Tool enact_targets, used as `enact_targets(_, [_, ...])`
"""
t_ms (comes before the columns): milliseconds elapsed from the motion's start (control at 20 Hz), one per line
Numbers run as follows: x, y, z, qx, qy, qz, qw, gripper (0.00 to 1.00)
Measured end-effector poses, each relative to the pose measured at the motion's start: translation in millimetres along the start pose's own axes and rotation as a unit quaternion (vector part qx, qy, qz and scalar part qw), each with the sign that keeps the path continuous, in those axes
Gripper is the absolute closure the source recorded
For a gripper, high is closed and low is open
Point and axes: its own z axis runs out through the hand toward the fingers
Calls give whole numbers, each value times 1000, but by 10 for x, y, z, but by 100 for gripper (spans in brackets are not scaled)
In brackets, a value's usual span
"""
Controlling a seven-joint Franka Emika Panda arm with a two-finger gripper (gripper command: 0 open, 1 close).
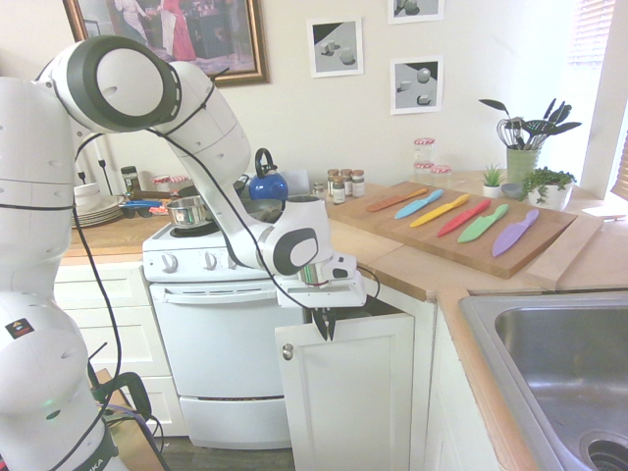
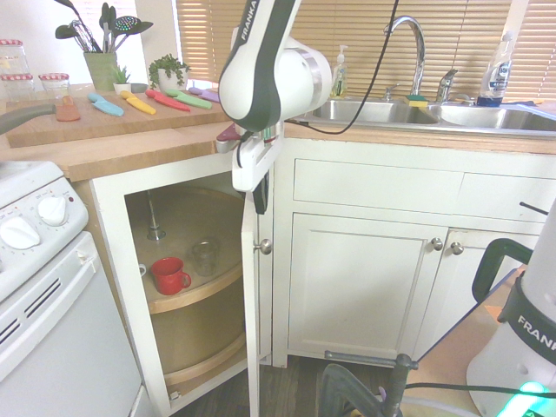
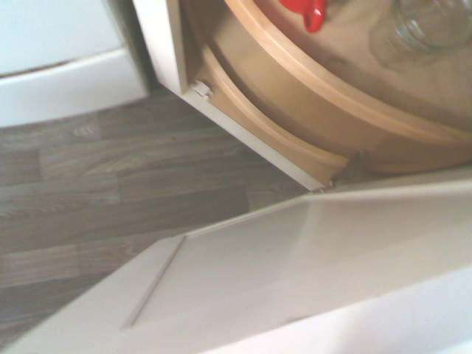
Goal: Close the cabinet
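Observation:
The cabinet under the wooden countertop stands open, and its round wooden shelves show inside. Its white recessed-panel door swings out from the frame, with a small silver knob near the top corner. In the second exterior view the door is seen almost edge-on, the knob pointing right. My gripper points down at the door's top edge, fingers shut together with nothing between them. From the other side the gripper hangs right by the door's upper end. The wrist view looks down on the door panel.
A white oven stands just left of the open door. A red mug and a glass sit on the cabinet's upper shelf. A board with coloured knives lies on the counter, and the sink is at the right.

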Motion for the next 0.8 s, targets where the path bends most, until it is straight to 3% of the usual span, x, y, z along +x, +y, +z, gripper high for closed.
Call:
enact_targets(500, [716,-585,-72,14,-30,-1,999,100])
enact_targets(800, [1093,-907,-343,41,-31,7,999,100])
